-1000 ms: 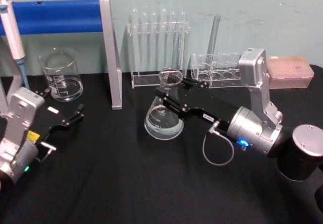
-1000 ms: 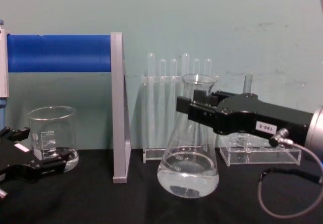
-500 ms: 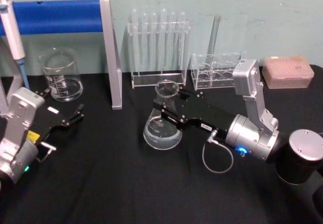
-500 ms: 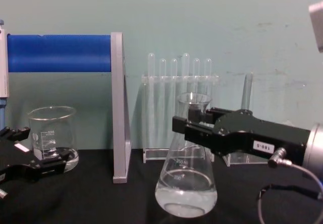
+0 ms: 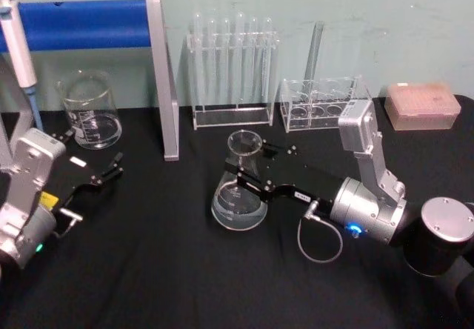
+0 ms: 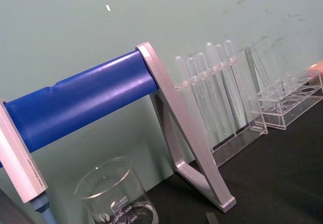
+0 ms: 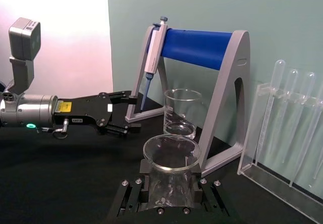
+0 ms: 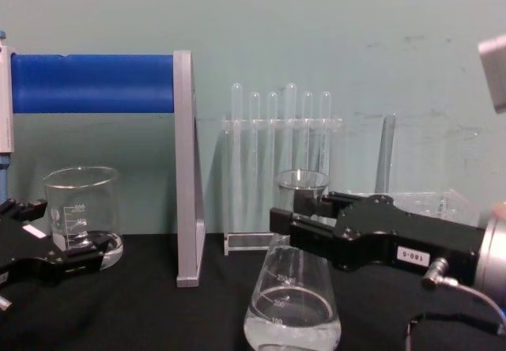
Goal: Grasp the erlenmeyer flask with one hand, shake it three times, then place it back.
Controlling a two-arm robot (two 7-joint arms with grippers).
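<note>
Right end effector (image 5: 246,172): I log it pinching erlenmeyer flask (image 5: 238,195) at neck. Rim stands above fingers, liquid-filled conical body below them. Base low at black table (image 5: 163,270); I cannot confirm contact. Left end effector (image 7: 123,112) spread, well apart from it, beaker (image 5: 90,110) just beyond.

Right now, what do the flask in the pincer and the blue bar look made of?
The flask: probably glass, smooth and glossy; clear walls, sharp glints, white printed scale. Clear plastic can't be ruled out. The blue bar: a satin plastic or rubbery sleeve, judging by soft highlights. The grey upright: matte metal, perhaps painted.
</note>
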